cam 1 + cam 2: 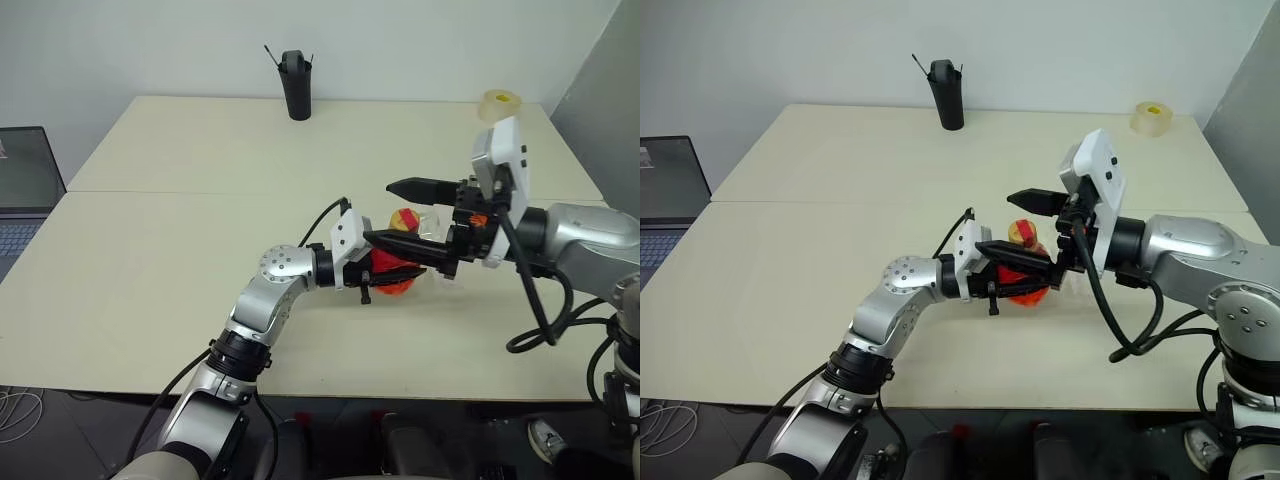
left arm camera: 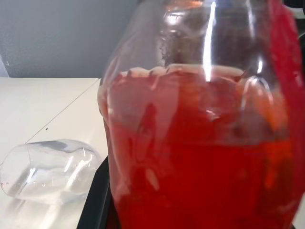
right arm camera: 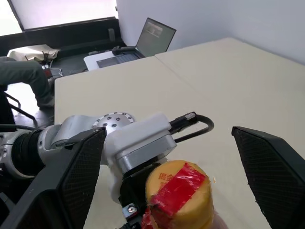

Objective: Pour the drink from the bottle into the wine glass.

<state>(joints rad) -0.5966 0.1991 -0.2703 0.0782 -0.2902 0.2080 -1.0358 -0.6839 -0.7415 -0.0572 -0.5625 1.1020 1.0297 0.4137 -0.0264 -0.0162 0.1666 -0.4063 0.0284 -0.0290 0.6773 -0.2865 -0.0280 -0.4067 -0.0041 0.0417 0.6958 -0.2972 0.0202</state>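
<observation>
Laptop at the far left, off the table's edge. Black holder standing at the table's back edge, well behind the bottle. Left gripper closed on the bottle, fingers clamped on its body, holding it upright over the table's middle front. Red drink filling the bottle's lower part; red-and-yellow cap on top. Wine glass lying on its side on the table just beside the bottle, clear and empty. Right gripper wide open, holding nothing, fingers spread either side of the cap without touching. Tape roll at the table's far right corner, well apart from the bottle.
</observation>
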